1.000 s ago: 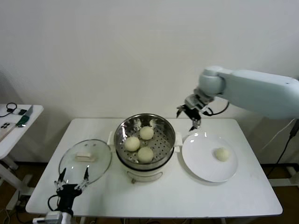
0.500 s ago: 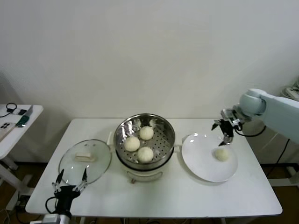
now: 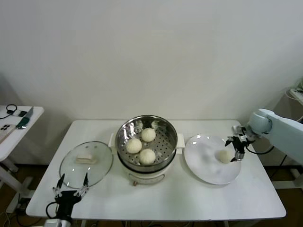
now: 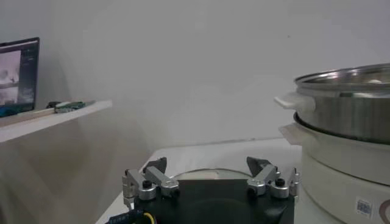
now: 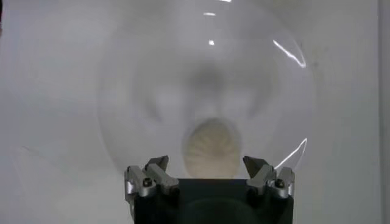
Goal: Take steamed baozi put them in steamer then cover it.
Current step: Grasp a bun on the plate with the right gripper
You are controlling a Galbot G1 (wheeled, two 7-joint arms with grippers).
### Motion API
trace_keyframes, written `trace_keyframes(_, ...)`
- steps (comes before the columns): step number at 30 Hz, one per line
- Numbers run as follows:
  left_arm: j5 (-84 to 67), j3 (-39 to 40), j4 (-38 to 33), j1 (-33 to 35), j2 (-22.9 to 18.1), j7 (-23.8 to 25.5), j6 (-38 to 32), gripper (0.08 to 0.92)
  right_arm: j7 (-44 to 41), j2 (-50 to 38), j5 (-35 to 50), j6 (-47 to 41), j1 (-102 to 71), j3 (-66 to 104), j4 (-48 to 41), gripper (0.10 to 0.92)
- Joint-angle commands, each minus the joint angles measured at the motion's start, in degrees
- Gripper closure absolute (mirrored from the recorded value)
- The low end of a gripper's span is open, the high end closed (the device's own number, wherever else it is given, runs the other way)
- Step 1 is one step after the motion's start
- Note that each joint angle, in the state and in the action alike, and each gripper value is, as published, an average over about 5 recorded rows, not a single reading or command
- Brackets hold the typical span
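The steamer (image 3: pixel 124 128) stands mid-table with three baozi (image 3: pixel 147 156) on its perforated tray. A fourth baozi (image 3: pixel 224 156) lies on the white plate (image 3: pixel 208 168) to its right. My right gripper (image 3: pixel 236 148) is open, low over the plate, just beside this baozi on its right. In the right wrist view the baozi (image 5: pixel 212 148) sits just ahead of the open right gripper (image 5: pixel 207 165), between the spread fingertips' lines. My left gripper (image 3: pixel 71 185) is open and empty at the table's front left corner; the steamer also shows in the left wrist view (image 4: pixel 347 112).
The glass lid (image 3: pixel 86 163) with a white handle lies flat left of the steamer, just beyond the left gripper (image 4: pixel 210 170). A small side table (image 3: pixel 14 124) with gadgets stands far left. The wall is close behind the table.
My right arm has swung from behind the steamer to the right and down to the baozi on the plate. The left gripper has shifted slightly.
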Motion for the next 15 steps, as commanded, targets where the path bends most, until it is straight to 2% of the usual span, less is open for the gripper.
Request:
trace_keyframes(1, 0.3, 0.0, 0.2, -0.1, 0.0, 0.0, 0.1, 0.177, -0.3, 5.0, -2.4, 0.3, -6.3, 6.3, -8.7, 0.203)
trace_keyframes(15, 0.6, 0.1, 0.6, -0.5, 0.0, 0.0, 0.2, 0.177, -1.7, 9.4, -3.5, 1.1, -5.1, 4.8, -13.0, 0.203)
